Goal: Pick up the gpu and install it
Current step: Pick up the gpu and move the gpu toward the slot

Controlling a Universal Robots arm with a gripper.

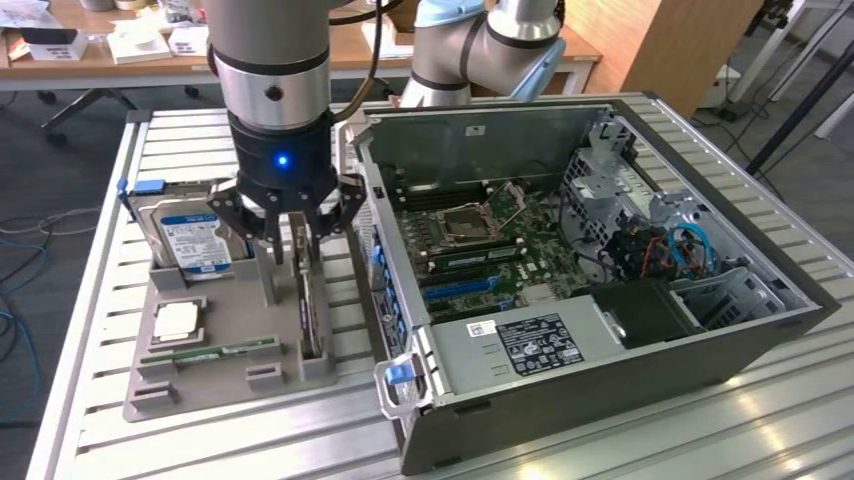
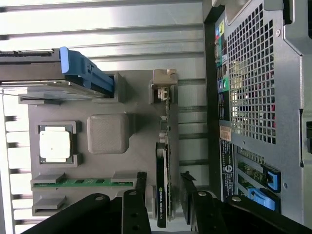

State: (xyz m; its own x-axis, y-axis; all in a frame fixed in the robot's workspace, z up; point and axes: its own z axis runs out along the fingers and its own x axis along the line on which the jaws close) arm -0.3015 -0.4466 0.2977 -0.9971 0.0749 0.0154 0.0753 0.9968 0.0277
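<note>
I am holding my fingers [image 2: 134, 209] part open, 1 on each side of the gpu [image 2: 162, 190], not gripping it. The gpu is standing on edge in the gray holder [image 2: 107, 161] beside the open computer case [image 1: 747, 330]; pickup and installation are both waiting.

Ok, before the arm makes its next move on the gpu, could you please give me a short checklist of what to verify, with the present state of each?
1. Pincer lined up over the gpu: ok, it straddles the card.
2. Pincer open: ok, a gap shows on each side of the card.
3. gpu upright in the gray holder: ok.
4. Hard drive apart from the gpu: ok, it stands further to the exterior view's left.
5. Computer case side open: ok, motherboard exposed.
6. Blue slot free: ok, no card in it.
</note>
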